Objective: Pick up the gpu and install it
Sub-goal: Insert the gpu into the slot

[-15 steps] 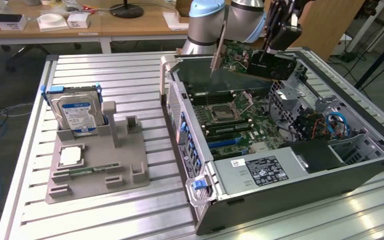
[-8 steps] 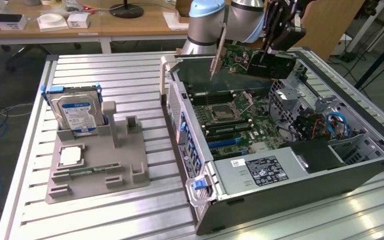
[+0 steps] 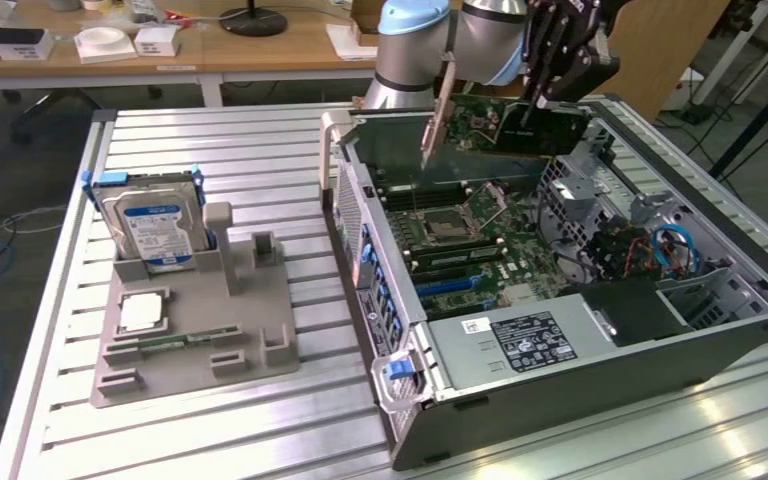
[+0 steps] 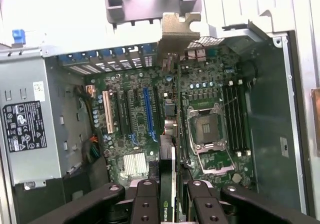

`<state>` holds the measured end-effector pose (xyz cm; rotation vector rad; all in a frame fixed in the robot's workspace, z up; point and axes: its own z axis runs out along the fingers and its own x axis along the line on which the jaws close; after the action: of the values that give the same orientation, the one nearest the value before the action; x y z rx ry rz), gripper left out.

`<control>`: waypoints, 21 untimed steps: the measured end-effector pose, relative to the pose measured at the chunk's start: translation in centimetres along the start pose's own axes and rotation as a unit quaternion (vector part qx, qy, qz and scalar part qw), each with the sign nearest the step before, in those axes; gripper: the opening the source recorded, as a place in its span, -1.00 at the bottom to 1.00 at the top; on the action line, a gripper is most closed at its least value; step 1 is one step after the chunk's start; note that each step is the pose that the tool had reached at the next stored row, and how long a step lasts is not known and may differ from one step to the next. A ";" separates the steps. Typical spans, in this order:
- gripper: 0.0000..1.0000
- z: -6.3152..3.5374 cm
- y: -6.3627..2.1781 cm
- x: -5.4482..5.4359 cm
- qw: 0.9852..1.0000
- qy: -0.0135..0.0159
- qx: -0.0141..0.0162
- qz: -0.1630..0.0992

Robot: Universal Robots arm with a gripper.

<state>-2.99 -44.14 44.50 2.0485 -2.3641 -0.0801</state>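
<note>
Gpu (image 3: 484, 125) hangs over the far end of the open computer case (image 3: 598, 400), well above the boards, tilted, with its metal bracket (image 3: 432, 128) toward the exterior view's left. The gripper (image 3: 551, 95) is clamped on it: through the wrist camera I look straight along the card's thin edge, pinched from both sides between the two black fingers (image 4: 146, 196).

I judge it light and stiff, but fragile. The long top edge where the fingers sit looks like the right hold, since it leaves the connector edge and the bracket free. A card this thin could pivot in a narrow pinch, so I would not trust it against any side load, and the bare components on the green face should take no pressure.

Below it lies the motherboard (image 4: 130, 134), with a blue expansion slot (image 4: 148, 112) among the darker ones and an empty processor socket (image 4: 207, 129) beside them. The power supply (image 3: 524, 340) fills the near end of the case. Well apart, on the slatted aluminium table (image 3: 224, 140), a grey fixture (image 3: 257, 320) holds an upright hard drive (image 3: 155, 225) and a square processor chip (image 3: 141, 312).
</note>
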 end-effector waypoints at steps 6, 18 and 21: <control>-0.47 0.00 0.00 0.0 1.000 0.000 0.000 -0.008; -0.47 0.09 0.00 0.0 0.999 0.002 -0.001 -0.049; -0.47 0.13 -0.02 0.0 0.999 0.003 -0.001 -0.049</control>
<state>-2.98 -44.14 44.37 2.1598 -2.2586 -0.0788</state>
